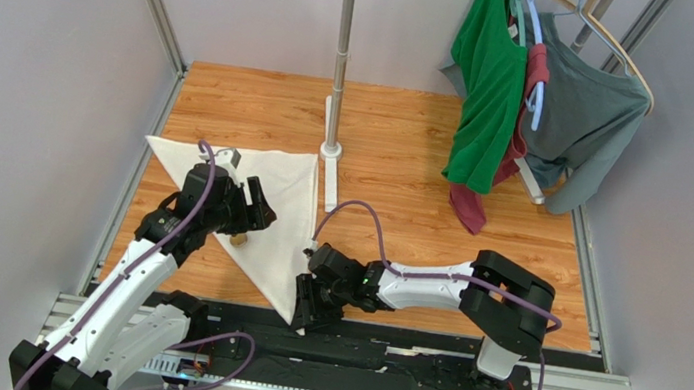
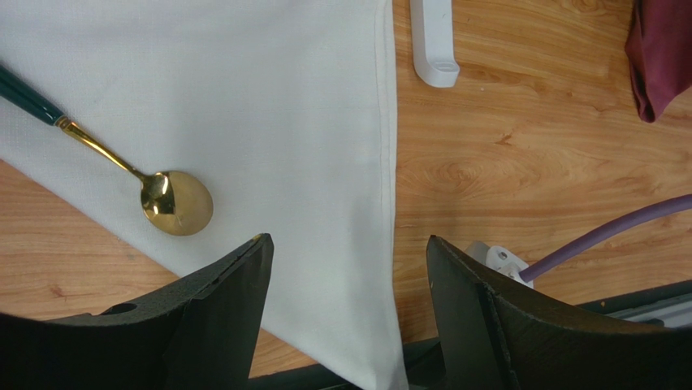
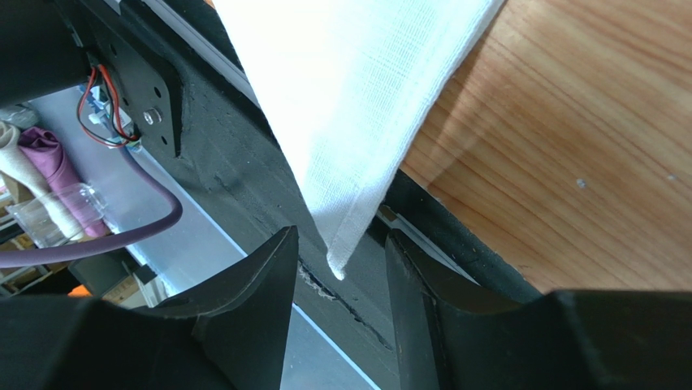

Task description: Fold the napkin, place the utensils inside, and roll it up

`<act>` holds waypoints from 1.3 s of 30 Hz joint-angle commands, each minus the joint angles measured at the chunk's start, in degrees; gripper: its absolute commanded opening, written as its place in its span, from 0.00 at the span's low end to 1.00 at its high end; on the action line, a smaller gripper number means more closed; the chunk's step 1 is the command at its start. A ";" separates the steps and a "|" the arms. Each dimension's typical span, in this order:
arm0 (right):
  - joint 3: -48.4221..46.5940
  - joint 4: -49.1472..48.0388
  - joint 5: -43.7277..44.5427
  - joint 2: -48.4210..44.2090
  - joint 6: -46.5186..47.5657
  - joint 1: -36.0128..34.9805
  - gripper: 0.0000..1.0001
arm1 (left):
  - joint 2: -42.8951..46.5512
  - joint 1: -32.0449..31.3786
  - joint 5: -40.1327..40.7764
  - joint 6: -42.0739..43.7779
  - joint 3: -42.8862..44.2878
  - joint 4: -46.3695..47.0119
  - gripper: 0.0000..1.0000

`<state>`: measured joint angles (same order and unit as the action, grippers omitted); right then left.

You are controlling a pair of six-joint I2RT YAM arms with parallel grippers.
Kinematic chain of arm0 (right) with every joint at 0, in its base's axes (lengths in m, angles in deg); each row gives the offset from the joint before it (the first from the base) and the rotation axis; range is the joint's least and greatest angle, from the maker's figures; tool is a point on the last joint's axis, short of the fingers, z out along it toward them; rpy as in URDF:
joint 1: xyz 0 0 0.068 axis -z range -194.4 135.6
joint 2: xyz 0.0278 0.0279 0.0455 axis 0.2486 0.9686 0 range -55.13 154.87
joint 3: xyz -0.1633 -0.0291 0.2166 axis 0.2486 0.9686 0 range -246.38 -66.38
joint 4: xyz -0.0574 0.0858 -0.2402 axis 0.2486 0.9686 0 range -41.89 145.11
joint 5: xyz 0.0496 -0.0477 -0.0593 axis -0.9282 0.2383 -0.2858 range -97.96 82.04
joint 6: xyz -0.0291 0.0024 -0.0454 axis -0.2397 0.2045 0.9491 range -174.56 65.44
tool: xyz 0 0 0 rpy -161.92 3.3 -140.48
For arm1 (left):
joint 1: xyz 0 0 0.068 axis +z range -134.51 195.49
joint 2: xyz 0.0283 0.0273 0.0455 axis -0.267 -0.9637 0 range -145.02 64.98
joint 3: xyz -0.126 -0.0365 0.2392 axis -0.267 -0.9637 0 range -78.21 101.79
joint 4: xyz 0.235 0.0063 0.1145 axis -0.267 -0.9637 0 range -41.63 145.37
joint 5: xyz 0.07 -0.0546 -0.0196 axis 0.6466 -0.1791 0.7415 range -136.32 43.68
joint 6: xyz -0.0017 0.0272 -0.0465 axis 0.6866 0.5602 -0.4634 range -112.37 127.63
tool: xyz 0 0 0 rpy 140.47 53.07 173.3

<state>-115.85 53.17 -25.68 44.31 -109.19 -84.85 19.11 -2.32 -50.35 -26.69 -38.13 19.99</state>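
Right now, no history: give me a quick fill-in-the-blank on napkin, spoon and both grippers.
1. The napkin is folded into a ____.
2. The spoon lies on the ____.
3. The left gripper hovers over the cloth with its jaws ____.
4. The right gripper, open, has the napkin's near ____ between its fingers.

Missing words: triangle; napkin; open; corner.

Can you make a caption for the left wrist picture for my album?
A gold spoon rests on the white napkin, left tool open over its edge.
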 commanded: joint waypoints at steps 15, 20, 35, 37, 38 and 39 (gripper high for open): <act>-5.37 8.83 5.23 0.58 -0.74 -3.63 0.36 | 2.36 -0.04 -2.12 0.84 0.80 1.98 0.79; -5.90 10.84 6.55 -0.56 -0.48 -4.43 0.36 | 2.36 -0.04 -2.03 0.75 0.53 2.06 0.79; -7.75 14.10 8.58 -1.79 0.40 -6.45 0.31 | 2.10 -0.04 -2.47 0.75 0.44 2.33 0.79; -7.83 14.10 8.40 -1.70 0.32 -6.62 0.29 | 2.10 -0.04 -2.47 0.75 0.44 2.33 0.79; -7.83 14.10 8.40 -1.88 0.40 -6.80 0.29 | 2.01 -0.04 -2.56 0.75 0.44 2.33 0.79; -7.92 14.19 8.31 -1.79 0.40 -6.71 0.29 | 2.01 -0.04 -2.56 0.75 0.44 2.24 0.79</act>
<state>-122.06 65.76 -14.99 44.53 -108.53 -89.84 20.75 -2.32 -52.10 -26.56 -38.16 20.52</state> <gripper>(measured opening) 0.295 0.785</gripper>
